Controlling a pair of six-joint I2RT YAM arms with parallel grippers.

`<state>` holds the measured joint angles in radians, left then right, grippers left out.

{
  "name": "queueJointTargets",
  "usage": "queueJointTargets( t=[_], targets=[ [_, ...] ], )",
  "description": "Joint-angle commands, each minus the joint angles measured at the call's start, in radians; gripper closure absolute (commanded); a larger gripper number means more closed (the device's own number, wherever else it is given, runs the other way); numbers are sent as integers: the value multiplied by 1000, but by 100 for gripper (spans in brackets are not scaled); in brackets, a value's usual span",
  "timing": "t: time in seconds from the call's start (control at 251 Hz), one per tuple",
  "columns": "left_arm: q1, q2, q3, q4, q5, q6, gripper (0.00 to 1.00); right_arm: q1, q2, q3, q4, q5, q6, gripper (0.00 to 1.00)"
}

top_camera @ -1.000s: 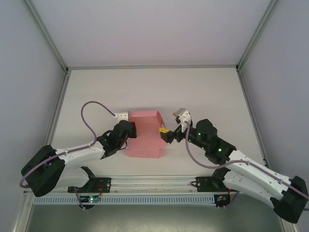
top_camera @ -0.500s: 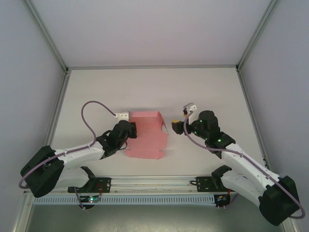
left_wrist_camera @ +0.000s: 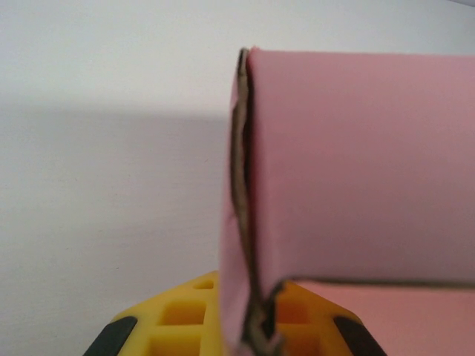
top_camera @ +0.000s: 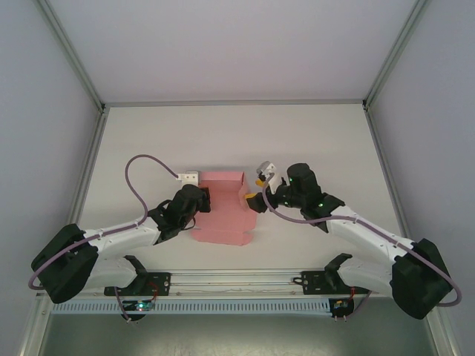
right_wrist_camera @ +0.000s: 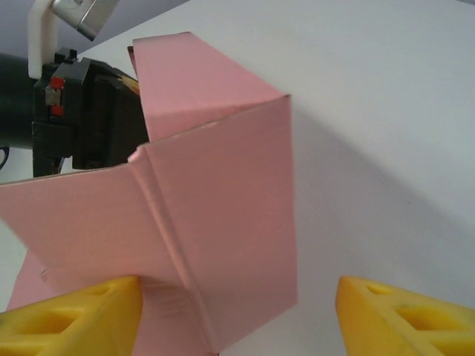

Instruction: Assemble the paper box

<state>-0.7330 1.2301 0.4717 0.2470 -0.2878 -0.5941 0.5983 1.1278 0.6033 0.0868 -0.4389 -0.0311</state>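
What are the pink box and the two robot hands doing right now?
paper box: lying on the table, partly folded, its right flap standing up, not closed yet.
left gripper: shut on the paper box's left edge, the card pinched between its yellow fingers.
right gripper: open, fingers wide apart at the raised right flap.

The top camera looks down on the table from behind. Both wrist cameras face the box close up, from opposite sides.
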Motion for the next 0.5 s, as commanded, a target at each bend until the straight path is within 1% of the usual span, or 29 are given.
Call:
queueJointTargets(
  t=[0.0,0.064,0.212,0.283,0.347,0.471,0.495],
  targets=[
    [-12,-14,19,17,0,17,100,20,34,43,29,-29,-33,31],
    [-13,-17,18,18,0,18,100,24,52,50,41,-7,-26,31],
    [-13,-17,18,18,5,18,100,28,77,57,80,-11,-14,31],
    [-12,-15,18,18,12,17,100,34,87,62,99,8,-1,34],
    [-13,-15,20,17,22,18,100,51,98,71,94,76,12,37],
    [-13,-11,22,19,18,17,100,101,120,76,111,280,18,43],
    [-13,-7,25,17,11,17,100,113,126,72,126,323,16,45]
  ],
)
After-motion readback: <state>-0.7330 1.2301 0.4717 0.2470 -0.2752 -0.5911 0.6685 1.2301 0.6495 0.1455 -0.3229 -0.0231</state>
